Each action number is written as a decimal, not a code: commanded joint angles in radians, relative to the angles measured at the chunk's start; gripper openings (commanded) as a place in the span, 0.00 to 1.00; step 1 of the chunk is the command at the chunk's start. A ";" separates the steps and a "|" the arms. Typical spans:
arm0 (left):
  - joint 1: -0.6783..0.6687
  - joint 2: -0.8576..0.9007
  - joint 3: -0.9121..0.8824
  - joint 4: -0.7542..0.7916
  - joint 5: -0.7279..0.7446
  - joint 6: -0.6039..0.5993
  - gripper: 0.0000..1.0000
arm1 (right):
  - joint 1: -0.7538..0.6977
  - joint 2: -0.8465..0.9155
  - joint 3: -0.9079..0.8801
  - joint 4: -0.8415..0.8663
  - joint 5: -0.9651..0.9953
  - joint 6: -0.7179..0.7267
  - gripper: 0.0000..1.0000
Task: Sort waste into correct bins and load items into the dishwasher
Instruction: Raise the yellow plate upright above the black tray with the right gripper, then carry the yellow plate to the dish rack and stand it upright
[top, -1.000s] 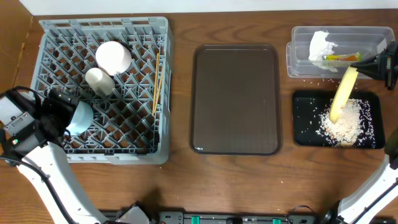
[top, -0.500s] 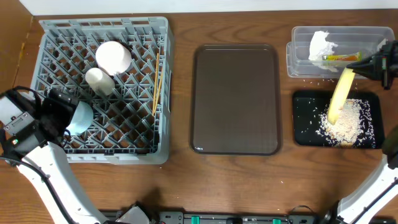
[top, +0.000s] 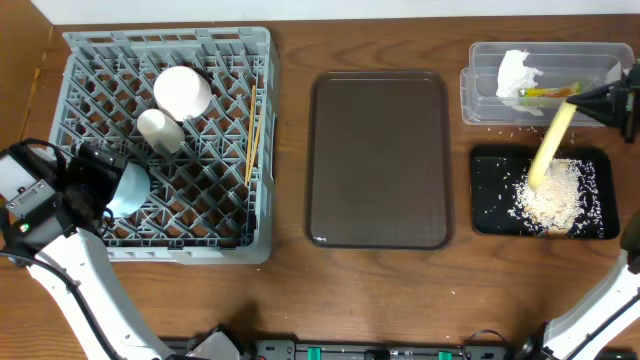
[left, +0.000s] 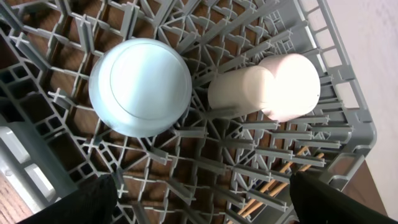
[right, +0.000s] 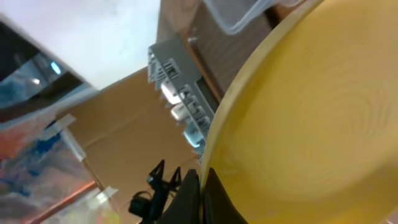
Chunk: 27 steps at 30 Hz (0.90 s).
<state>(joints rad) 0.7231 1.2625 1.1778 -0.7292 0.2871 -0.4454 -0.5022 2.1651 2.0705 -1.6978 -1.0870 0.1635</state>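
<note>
A pale yellow plate (top: 552, 145) hangs tilted over the black tray (top: 488, 205), where rice crumbs (top: 550, 197) lie heaped. My right gripper (top: 598, 101) is shut on the plate's rim (right: 298, 124). The clear tub (top: 600, 58) holds the white napkin (top: 516, 72) and the wrapper (top: 548, 93). In the grey dish rack (top: 100, 45) are the white bowl (top: 182, 90), the white cup (top: 160, 130), the chopsticks (top: 252, 135) and the upside-down blue bowl (top: 128, 188). My left gripper (left: 205, 202) hangs open above the rack with nothing between its fingers (left: 93, 199).
A dark brown serving tray (top: 378, 160) lies between the rack and the bins. A few loose crumbs dot the table by the tub's front edge. My left arm (top: 40, 215) reaches in from the rack's left side.
My right gripper has hardly moved, with the plate still tilted over the black tray. The left arm has not moved.
</note>
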 joint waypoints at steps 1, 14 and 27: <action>0.000 0.005 0.002 0.000 0.008 0.002 0.90 | 0.011 -0.041 -0.005 -0.001 -0.172 -0.038 0.01; 0.000 0.006 0.002 0.000 0.008 0.002 0.90 | 0.042 -0.051 -0.005 -0.001 -0.029 0.109 0.02; 0.000 0.005 0.002 0.000 0.008 0.002 0.90 | 0.315 -0.137 -0.004 0.309 -0.285 0.279 0.02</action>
<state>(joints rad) 0.7231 1.2625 1.1778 -0.7292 0.2871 -0.4454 -0.2733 2.0705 2.0644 -1.5215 -1.2903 0.2989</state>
